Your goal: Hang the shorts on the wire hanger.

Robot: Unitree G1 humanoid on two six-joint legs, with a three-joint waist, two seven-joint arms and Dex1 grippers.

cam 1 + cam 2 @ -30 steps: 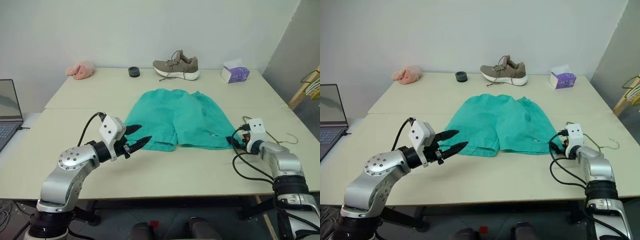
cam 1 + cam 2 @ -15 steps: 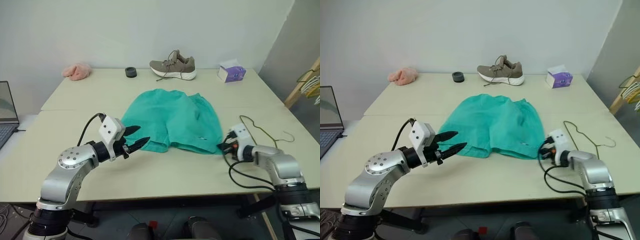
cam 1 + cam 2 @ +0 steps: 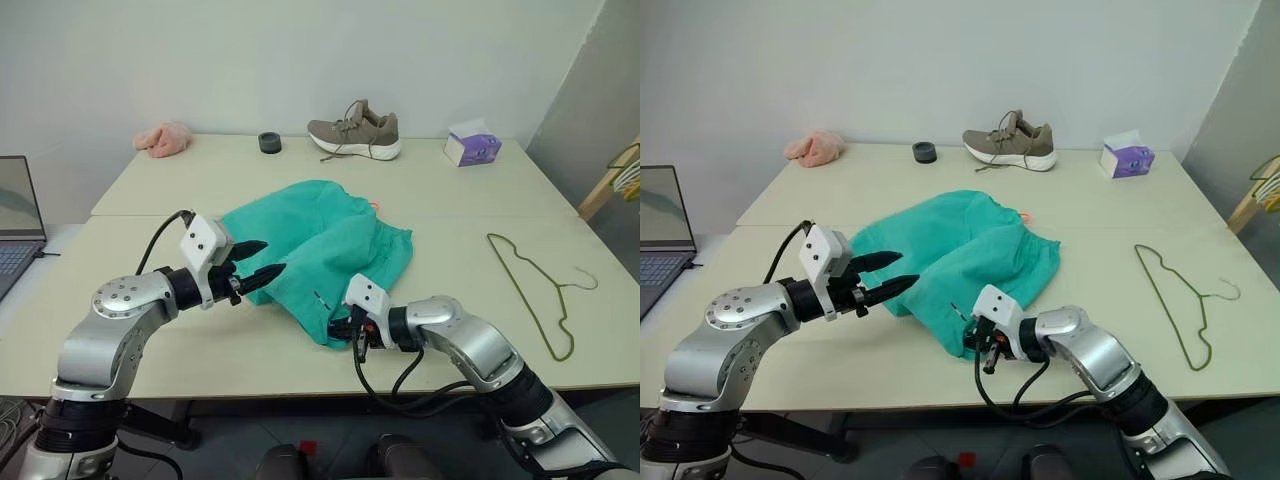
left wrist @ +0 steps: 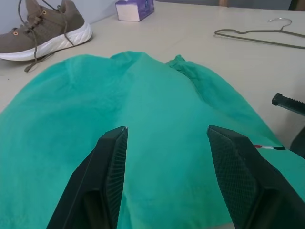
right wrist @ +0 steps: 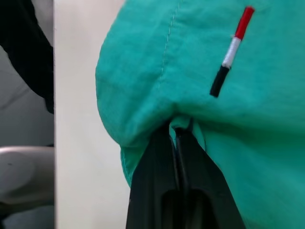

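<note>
The teal-green shorts lie bunched and partly folded over at the table's middle. My right gripper is shut on the shorts' hem, next to a small red, white and black tag; in the head view it sits at the cloth's near corner. My left gripper hovers open at the shorts' left side, its fingers spread above the fabric, holding nothing. The olive wire hanger lies flat on the table to the right, apart from both grippers.
At the table's far edge stand a tan sneaker, a purple tissue box, a small black ring and a pink cloth. A laptop sits at the far left. More hangers hang at the right edge.
My right gripper shut on the shorts' right hem and dragged it far left across the table, folding the cloth over itself. The hanger now lies uncovered. The left gripper has barely moved.
</note>
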